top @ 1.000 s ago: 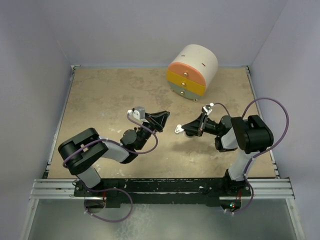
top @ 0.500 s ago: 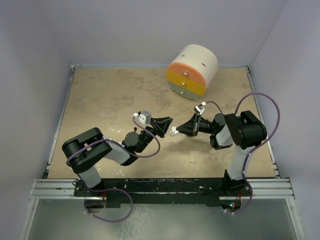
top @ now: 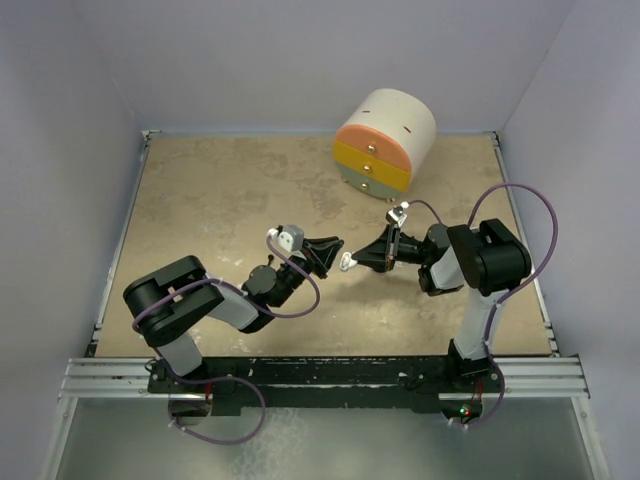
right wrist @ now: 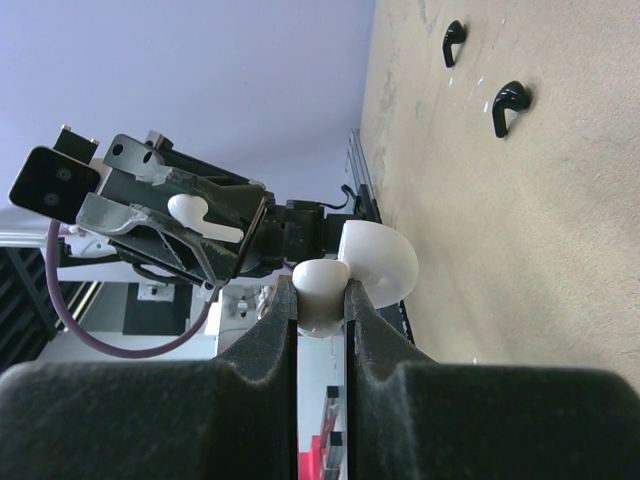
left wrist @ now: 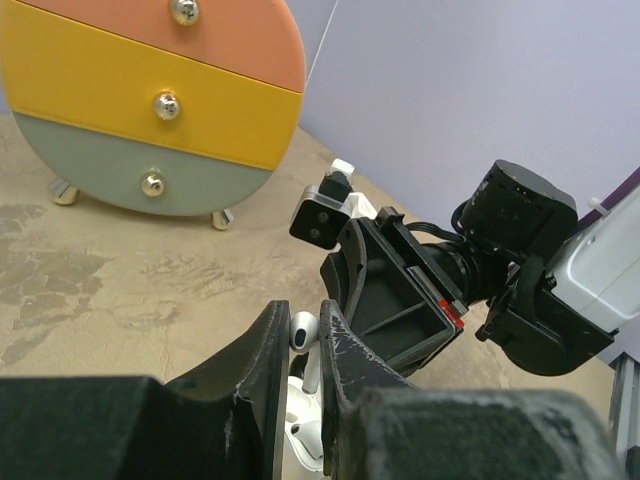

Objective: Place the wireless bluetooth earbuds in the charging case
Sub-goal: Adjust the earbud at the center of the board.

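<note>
In the left wrist view my left gripper (left wrist: 303, 316) is shut on a white earbud (left wrist: 304, 330), head up and stem pointing down. Right under it is the open white charging case (left wrist: 300, 428), with another earbud seated in it. My right gripper (right wrist: 320, 288) is shut on the body of the charging case (right wrist: 320, 305); its round lid (right wrist: 385, 262) stands open to the right. In the top view the two grippers meet tip to tip above mid-table, left gripper (top: 335, 252) against right gripper (top: 352, 263), with the case (top: 346, 263) a white speck between them.
A cream cylindrical drawer unit (top: 385, 140) with orange, yellow and grey-green drawers stands at the back of the table, beyond the grippers. Two small black hook-shaped pieces (right wrist: 508, 100) lie on the tan tabletop in the right wrist view. Grey walls close in three sides.
The left gripper has moved right and the right gripper left with the case, so their tips now meet. In the last half second they shifted only slightly.
</note>
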Motion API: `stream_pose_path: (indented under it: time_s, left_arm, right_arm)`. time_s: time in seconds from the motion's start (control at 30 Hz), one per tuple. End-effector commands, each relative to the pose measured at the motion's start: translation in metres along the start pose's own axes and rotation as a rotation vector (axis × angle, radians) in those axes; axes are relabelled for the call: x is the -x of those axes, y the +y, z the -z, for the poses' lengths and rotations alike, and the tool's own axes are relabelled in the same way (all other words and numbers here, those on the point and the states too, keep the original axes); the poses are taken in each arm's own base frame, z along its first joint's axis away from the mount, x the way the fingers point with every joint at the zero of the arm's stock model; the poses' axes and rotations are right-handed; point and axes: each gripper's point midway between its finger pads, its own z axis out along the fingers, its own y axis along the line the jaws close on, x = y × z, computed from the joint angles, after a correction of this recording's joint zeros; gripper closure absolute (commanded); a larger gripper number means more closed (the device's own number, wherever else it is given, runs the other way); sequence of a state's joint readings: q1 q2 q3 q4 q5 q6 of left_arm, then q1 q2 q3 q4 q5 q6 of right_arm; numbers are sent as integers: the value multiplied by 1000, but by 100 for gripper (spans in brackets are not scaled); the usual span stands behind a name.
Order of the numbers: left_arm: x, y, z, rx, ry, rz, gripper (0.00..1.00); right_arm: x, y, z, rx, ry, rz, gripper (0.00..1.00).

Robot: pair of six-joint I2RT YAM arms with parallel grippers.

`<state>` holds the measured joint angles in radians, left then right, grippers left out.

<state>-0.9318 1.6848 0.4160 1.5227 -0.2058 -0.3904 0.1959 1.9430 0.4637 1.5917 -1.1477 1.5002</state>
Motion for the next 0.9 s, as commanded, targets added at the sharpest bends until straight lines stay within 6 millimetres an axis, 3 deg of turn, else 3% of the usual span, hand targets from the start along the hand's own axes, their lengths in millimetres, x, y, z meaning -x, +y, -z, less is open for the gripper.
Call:
stream_pose_path:
  time_s: [0.0, 0.33, 0.87]
  left_arm:
    - [50, -26, -3, -113, -185, -3, 100]
    - [55, -29, -6, -128, -204, -87, 100]
    - [57, -19, -21, -56, -232, -60, 100]
  right_arm:
    - [-19, 84, 11, 330, -5, 751, 100]
    - [-23, 91, 13, 337, 19, 745, 100]
    - [-32, 81, 12, 320, 83, 765, 100]
